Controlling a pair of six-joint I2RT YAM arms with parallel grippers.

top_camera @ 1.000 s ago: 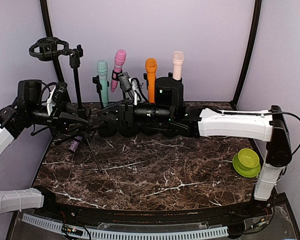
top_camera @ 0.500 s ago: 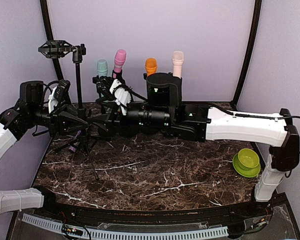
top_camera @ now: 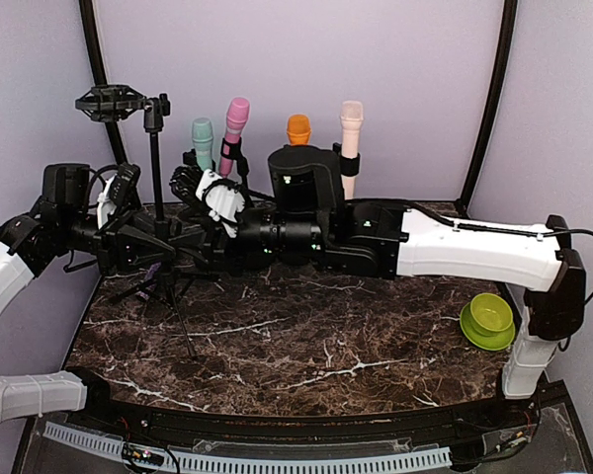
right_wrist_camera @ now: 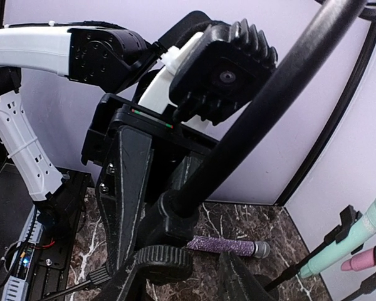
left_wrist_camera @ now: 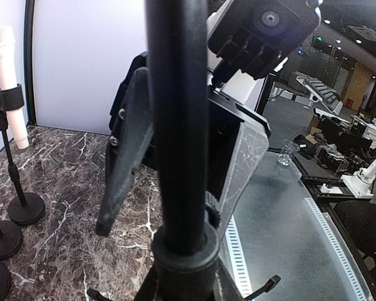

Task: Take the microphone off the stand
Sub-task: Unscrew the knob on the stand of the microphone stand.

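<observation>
We see the dark marble counter (top_camera: 306, 346) first. The right arm (top_camera: 474, 247) stretches across it to the far left, and the left arm (top_camera: 0, 272) reaches in from that side to meet it. Between them the black tripod stand (top_camera: 155, 168) stands upright with its shock mount (top_camera: 109, 101) at the top.

The left pincer (top_camera: 160, 240) is clamped on the stand's pole. In the left wrist view we see the right pincer (left_wrist_camera: 163, 219) straddling the same pole just above a collar. Its fingers (left_wrist_camera: 125, 157) sit apart on either side, and we cannot tell whether they touch the pole.

A green bowl (top_camera: 489, 316) sits near the right edge. Along the back wall the teal microphone (top_camera: 202, 133), pink microphone (top_camera: 237, 114), orange microphone (top_camera: 297, 128) and cream microphone (top_camera: 351, 118) stand upright in small stands.

The purple glitter microphone (right_wrist_camera: 225, 246) lies flat on the counter beside the tripod's legs.
</observation>
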